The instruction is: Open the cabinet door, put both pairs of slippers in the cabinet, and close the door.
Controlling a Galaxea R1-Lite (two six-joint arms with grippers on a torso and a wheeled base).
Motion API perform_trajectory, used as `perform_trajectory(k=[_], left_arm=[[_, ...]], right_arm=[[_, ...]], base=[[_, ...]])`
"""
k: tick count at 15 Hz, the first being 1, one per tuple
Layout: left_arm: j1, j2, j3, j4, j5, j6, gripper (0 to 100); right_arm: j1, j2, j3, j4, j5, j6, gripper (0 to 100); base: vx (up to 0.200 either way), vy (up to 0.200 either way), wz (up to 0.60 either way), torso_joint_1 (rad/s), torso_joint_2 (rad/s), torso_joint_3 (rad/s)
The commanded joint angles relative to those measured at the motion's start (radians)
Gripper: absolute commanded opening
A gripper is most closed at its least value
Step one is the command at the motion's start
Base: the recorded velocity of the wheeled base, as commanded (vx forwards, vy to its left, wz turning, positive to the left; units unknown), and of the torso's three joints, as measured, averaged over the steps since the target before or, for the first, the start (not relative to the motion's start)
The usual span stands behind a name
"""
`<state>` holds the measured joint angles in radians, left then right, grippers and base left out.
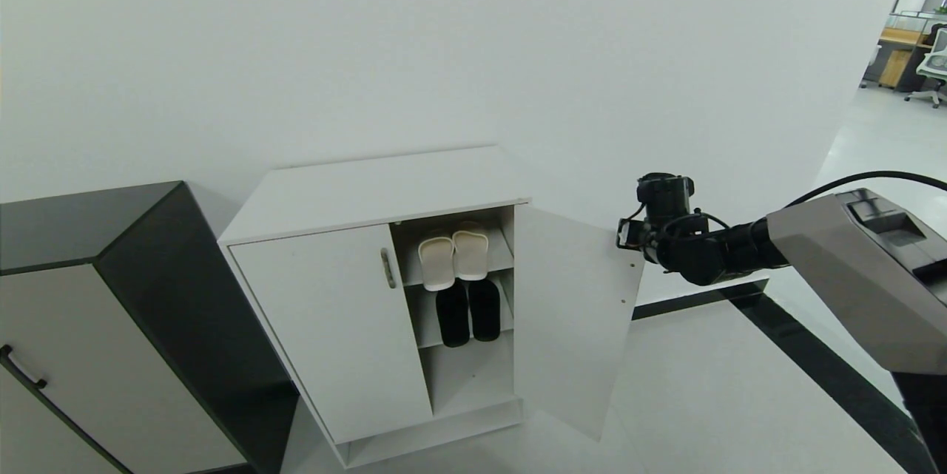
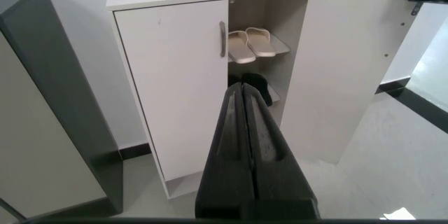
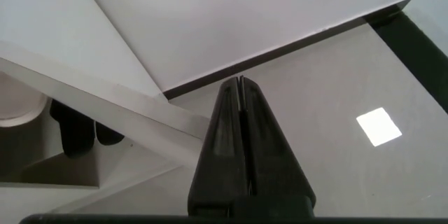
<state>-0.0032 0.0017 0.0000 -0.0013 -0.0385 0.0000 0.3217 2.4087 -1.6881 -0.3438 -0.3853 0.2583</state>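
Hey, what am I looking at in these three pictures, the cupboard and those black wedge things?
A two-armed robot on wheels. The wide picture is from a camera on its head, the other two from its wrists. Each black wedge is that arm's own gripper, shut and empty: the left gripper faces the white cabinet, the right gripper is by the top outer corner of the open door. Inside, white slippers lie on the upper shelf, black slippers on the shelf below. A dark cabinet stands alongside.

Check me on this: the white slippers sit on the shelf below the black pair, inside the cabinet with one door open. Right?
Not quite. The head view shows the white slippers on the shelf above the black pair. Both are inside the cabinet, with one door open.
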Motion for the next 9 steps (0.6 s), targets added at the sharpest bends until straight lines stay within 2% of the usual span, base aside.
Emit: perform_trajectory(k=[1, 4, 9], left_arm=[[0.000, 0.000, 0.000, 0.000, 0.000, 0.000, 0], [0.000, 0.000, 0.000, 0.000, 0.000, 0.000, 0], [0.000, 0.000, 0.000, 0.000, 0.000, -0.002, 0]], right_arm=[[0.025, -0.054, 0.057, 0.000, 0.000, 0.007, 0], [0.094, -0.138, 0.171, -0.006, 0.000, 0.036, 0], [0.298, -0.278, 0.366, -0.032, 0.016, 0.067, 0]], base=[[0.000, 0.000, 0.00, 0.000, 0.00, 0.000], [0.000, 0.000, 0.00, 0.000, 0.00, 0.000], [0.000, 0.000, 0.00, 0.000, 0.00, 0.000]])
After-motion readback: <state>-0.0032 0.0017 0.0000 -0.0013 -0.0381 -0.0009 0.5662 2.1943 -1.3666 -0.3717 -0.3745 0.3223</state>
